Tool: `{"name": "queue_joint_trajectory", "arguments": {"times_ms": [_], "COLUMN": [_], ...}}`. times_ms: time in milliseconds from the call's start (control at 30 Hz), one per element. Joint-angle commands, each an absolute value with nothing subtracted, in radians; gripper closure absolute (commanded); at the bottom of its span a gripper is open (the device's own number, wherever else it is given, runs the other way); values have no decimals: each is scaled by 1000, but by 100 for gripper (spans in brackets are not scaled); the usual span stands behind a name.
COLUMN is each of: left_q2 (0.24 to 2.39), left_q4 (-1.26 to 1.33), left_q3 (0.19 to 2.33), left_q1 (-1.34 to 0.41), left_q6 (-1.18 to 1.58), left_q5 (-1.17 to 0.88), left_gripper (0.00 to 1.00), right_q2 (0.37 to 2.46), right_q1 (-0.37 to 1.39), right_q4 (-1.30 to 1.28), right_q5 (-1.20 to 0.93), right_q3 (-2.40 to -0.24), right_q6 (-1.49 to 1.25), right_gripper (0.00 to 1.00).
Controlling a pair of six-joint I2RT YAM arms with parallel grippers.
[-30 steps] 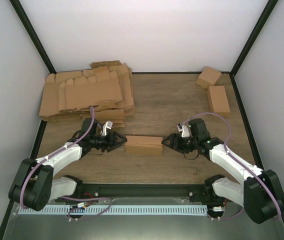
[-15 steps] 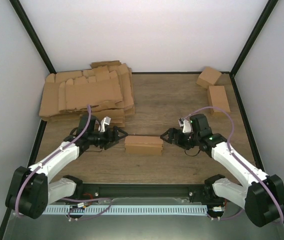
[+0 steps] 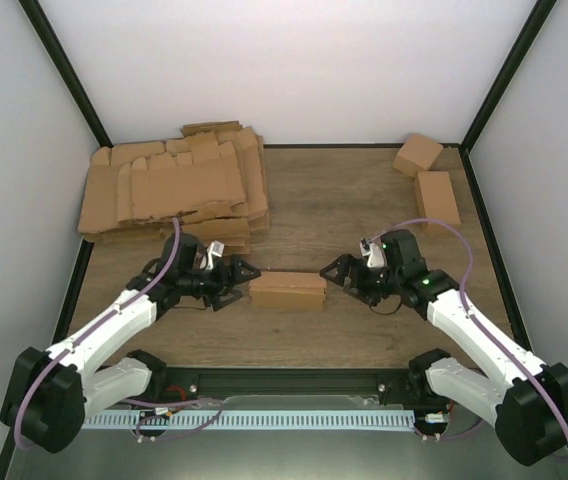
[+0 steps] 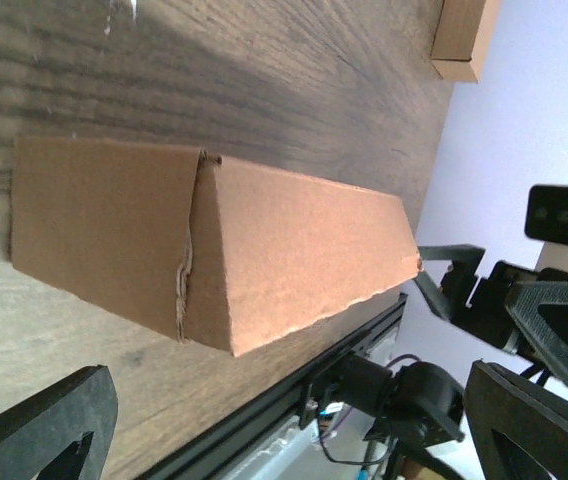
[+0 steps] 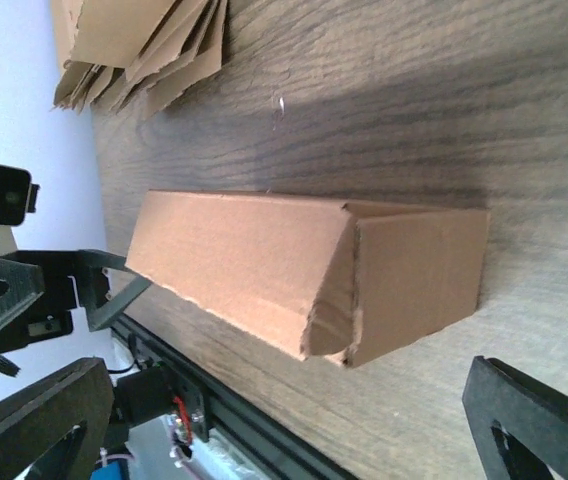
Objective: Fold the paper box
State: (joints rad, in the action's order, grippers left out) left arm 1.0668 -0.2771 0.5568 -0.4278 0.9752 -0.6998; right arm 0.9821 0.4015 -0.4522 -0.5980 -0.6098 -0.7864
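The paper box (image 3: 287,290) lies folded at the centre of the desk (image 3: 344,200), its long axis running left to right in the top view. The left fingers (image 4: 34,440) and right fingers (image 5: 544,420) are spread wide, one pair just beside each end, equally near.

A: What carries everything?
B: A brown wood-grain tabletop (image 3: 344,200), grain running side to side.
A: And around it?
B: Plain white panels: a back wall (image 3: 284,70) along the far edge, a left wall (image 3: 4,150) and a right wall (image 3: 554,130) at the sides. A black post (image 3: 67,75) rises from the far left corner.
A: Light?
B: Soft, even. A black rail (image 3: 294,380) lines the near edge.
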Motion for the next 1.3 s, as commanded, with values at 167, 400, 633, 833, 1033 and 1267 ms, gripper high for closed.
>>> {"name": "queue_joint_trajectory", "arguments": {"times_ms": [167,400,633,833,1033,1267], "left_q2": [935,884,972,1011,1056,1070], "left_q4": [-110,-29,16,48,78,80], "left_q3": [474,370,380,384,380,370], "left_q1": [-529,-528,-527,-523,-522,-521], "left_q6": [1371,1460,1402,1386,1374,1364], "left_q5": [-543,-472,-485,-486,-496,-473], "left_gripper": [5,24,38,43,51,59], "right_q2": [903,888,957,975,981,989], "right_q1": [503,525,526,526,526,526], "right_q4": [-363,-293,-271,-254,-241,-214], "right_q5": [-514,-454,-424,-417,-421,-428], "right_q3": [-545,-485,-501,-498,-481,-439], "right_q6": [-1183,-1295,-1253,-1262,-1268,-1288], "right_gripper": [10,27,45,45,57,68]}}
